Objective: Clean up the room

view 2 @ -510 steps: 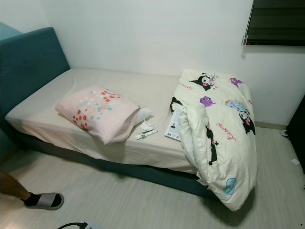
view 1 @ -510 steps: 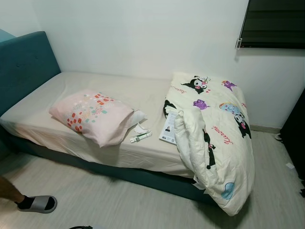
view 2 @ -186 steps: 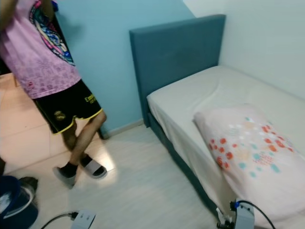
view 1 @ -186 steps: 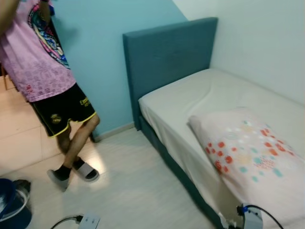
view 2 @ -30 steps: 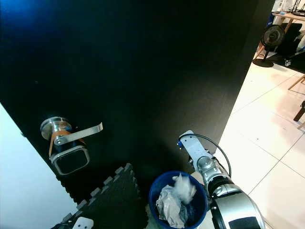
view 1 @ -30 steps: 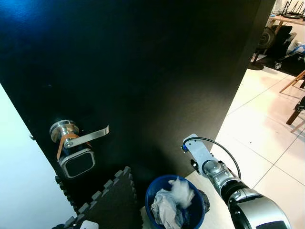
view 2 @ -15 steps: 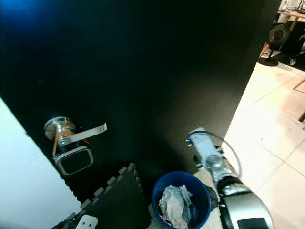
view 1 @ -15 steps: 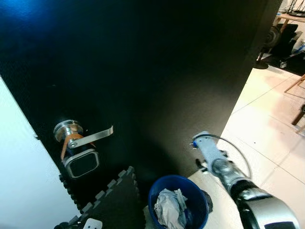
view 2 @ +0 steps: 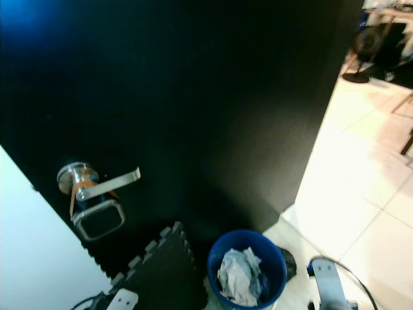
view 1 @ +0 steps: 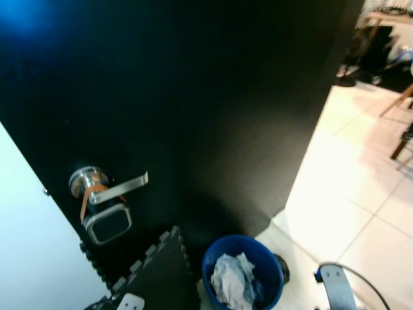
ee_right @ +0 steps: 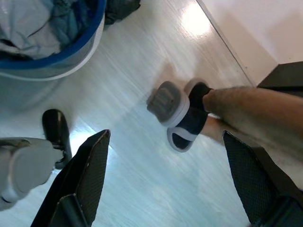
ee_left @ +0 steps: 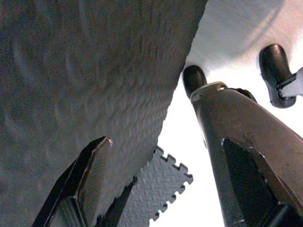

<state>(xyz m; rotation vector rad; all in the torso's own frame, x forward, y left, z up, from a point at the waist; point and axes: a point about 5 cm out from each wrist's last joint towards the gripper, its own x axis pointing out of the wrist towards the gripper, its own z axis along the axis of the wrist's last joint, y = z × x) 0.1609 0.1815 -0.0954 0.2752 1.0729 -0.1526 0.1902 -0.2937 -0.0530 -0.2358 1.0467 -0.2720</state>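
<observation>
both grippers' fingers spread, holding nothing: right gripper over floor; blue bin at six o'clock, presumably for rubbish.

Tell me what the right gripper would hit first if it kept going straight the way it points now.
Most likely the pale floor. The right gripper, fingers spread with nothing between them, looks down at bare boards, with a person's slippered foot just beyond and the blue bin off to one side. Depth is unclear.

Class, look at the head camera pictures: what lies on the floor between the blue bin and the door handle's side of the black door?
In the left eye view, a dark interlocking foam mat lies between the blue bin and the door handle.
</observation>
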